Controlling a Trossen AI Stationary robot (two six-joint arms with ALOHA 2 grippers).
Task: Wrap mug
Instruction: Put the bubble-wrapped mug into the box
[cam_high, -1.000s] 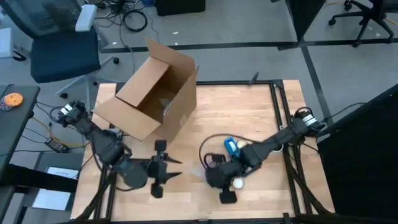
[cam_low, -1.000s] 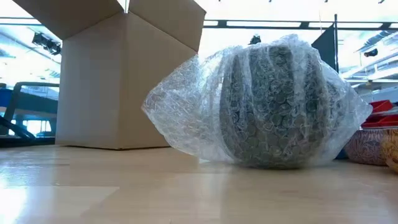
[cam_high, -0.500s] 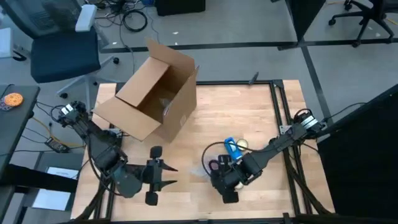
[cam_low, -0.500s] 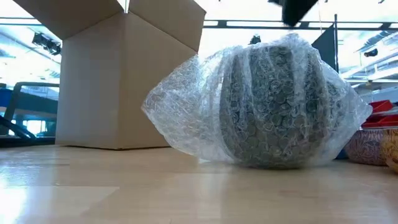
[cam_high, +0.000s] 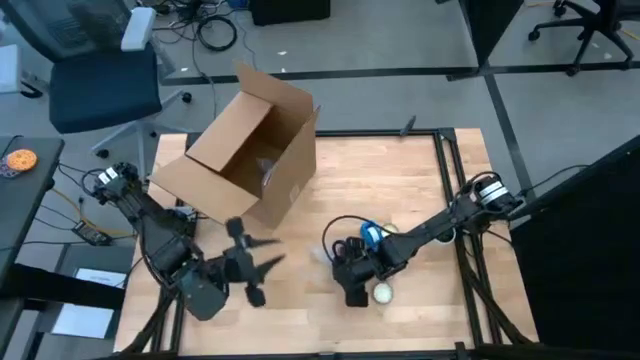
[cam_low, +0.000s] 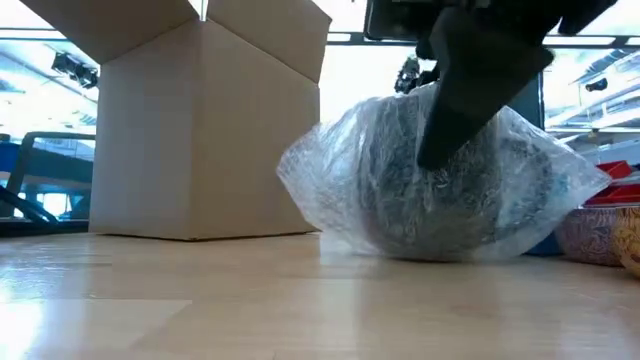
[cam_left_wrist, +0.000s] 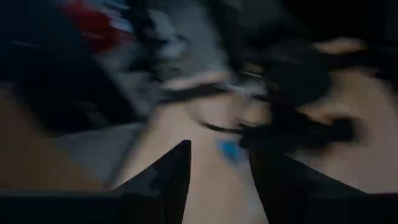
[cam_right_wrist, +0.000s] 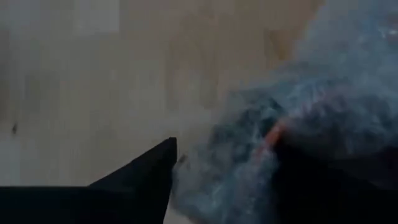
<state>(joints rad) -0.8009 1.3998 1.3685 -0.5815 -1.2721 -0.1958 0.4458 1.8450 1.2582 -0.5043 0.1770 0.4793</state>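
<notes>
The dark mug swaddled in clear bubble wrap (cam_low: 440, 180) sits on the pale wooden table (cam_high: 380, 180), right of centre towards the near edge, and well to the right of the open brown cardboard box (cam_high: 245, 150) at the far left. The right claw (cam_high: 352, 283) is down on the bundle; the low view shows a dark finger (cam_low: 470, 90) pressing on its top, and the right wrist view shows the fingers spread with the wrap between them, so I judge it is closing in on the bundle, not yet pinching it. The step in hand looks like tucking or gripping the loose wrap; the next move calls for gathering that slack without rolling the mug. The bundle lies squat and broad, long axis running left to right, loose wrap trailing out both sides; where the handle points I cannot tell. The left claw (cam_high: 248, 268) hovers near the table's near-left, fingers spread, holding nothing.
</notes>
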